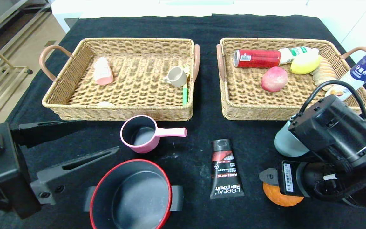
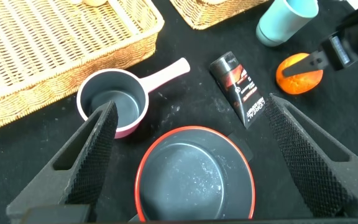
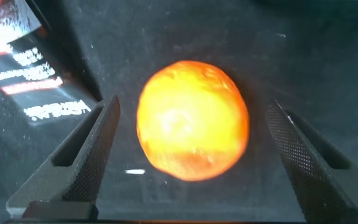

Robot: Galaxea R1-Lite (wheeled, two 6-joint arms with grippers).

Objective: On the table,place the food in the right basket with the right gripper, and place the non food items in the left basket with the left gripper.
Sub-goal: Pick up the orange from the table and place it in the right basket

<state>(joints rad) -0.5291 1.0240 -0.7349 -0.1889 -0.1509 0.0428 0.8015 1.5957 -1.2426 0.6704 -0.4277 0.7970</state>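
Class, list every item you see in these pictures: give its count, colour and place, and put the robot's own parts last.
Baskets: 2, tan wicker, far side of the black table.
Left basket contents: pink bottle, beige cup, green-handled item.
Right basket contents: red can, white bottle, yellow lemon, pink peach, biscuits, blue-capped bottle.
Saucepan: 1, pink, before the left basket.
Pot: 1, red-rimmed, near edge.
Tube: 1, black, centre.
Cup: 1, pale blue, right.
Orange: 1, between the right gripper's fingers.
Left gripper: open, above the pot.
Right gripper: open, around the orange.
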